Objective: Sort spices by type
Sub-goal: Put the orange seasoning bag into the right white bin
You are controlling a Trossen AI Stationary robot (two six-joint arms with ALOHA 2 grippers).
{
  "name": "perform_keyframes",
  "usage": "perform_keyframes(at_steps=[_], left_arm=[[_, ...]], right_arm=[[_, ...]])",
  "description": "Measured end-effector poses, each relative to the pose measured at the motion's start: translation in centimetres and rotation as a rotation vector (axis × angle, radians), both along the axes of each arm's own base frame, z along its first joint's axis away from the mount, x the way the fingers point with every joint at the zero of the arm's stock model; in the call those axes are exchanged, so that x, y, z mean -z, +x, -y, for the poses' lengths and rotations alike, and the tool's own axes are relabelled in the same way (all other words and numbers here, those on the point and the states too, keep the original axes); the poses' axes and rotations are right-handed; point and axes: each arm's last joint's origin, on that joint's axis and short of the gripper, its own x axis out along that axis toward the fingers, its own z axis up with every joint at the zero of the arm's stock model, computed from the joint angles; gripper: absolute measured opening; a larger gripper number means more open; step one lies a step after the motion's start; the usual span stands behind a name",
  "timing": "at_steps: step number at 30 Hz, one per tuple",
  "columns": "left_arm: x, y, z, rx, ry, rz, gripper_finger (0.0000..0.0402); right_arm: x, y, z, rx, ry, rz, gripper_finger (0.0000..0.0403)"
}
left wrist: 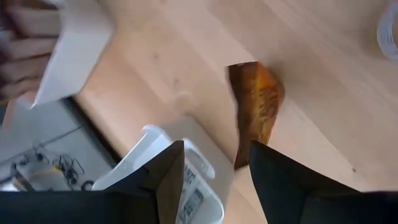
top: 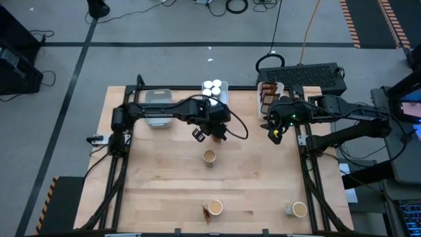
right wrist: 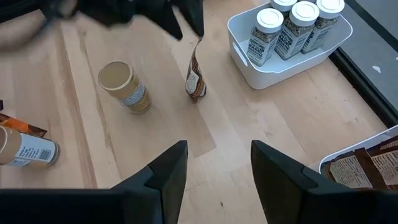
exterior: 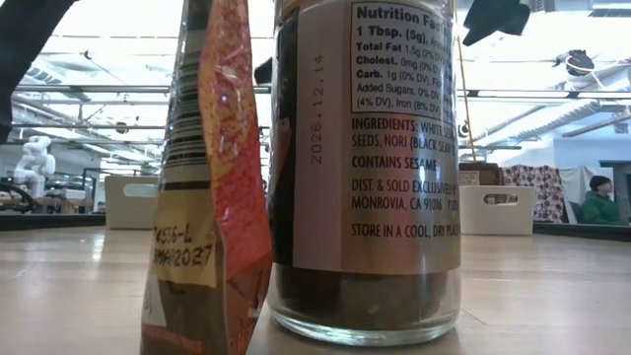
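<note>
A dark brown pouch (right wrist: 195,78) stands upright on its lower edge on the wooden table (top: 164,184), near the table's middle. My left gripper (right wrist: 186,22) hangs just above it, open and apart from it; in the left wrist view the pouch (left wrist: 255,106) lies beyond the open gripper (left wrist: 214,180). A tan-topped tub (right wrist: 126,87) stands next to the pouch. White-capped jars (top: 212,86) fill a white tray at the far edge. More pouches (top: 268,94) lie in a white tray on the far right. My right gripper (top: 273,131) waits open above the table's right side.
A grey tray (top: 158,106) sits at the far left. A tub (top: 214,208) with a pouch (top: 206,214) leaning beside it stands at the near edge, filling the low view. Another tub (top: 298,209) stands near right. A keyboard (top: 309,74) lies beyond the far edge.
</note>
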Motion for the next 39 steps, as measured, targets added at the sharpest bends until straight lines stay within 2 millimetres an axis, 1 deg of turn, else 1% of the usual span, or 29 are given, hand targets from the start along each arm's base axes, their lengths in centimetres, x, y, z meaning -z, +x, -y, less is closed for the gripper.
perform_keyframes(at_steps=[4,10,14,18,20,23,26,30,34,39], left_arm=[[-2.9,-1.7,-0.4,-0.113,-0.039,0.095,0.0183],[-7.9,-5.7,-0.8,-0.295,-0.098,0.240,0.0183],[-10.9,-8.9,-0.9,-0.432,-0.166,0.343,0.0183],[-12.6,-12.0,-0.8,-0.559,-0.231,0.396,0.0183],[-13.0,-13.5,-0.6,-0.616,-0.263,0.418,0.0183],[-13.2,-15.5,0.0,-0.681,-0.307,0.435,0.0183],[-13.0,-17.3,0.8,-0.728,-0.339,0.463,0.0183],[-12.0,-19.3,1.8,-0.788,-0.350,0.481,0.0183],[-10.5,-20.4,2.6,-0.817,-0.359,0.490,0.0183],[-8.9,-20.3,3.2,-0.788,-0.381,0.524,0.0183]], right_arm=[[0.0,0.1,-0.1,-0.044,-0.010,0.001,0.0160],[-0.2,0.2,0.0,-0.144,-0.106,-0.006,0.0160],[-0.9,0.9,0.3,-0.217,-0.214,0.071,0.0160],[-1.9,2.2,1.3,-0.236,-0.334,0.184,0.0160],[-2.1,3.2,2.1,-0.222,-0.364,0.229,0.0160],[-1.7,5.2,3.5,-0.240,-0.341,0.271,0.0160],[-0.2,7.5,4.8,-0.264,-0.280,0.258,0.0160],[2.4,10.5,6.4,-0.229,-0.215,0.205,0.0160],[5.0,12.7,7.5,-0.188,-0.144,0.141,0.0160],[8.4,14.7,8.9,-0.082,0.092,0.090,0.0160]])
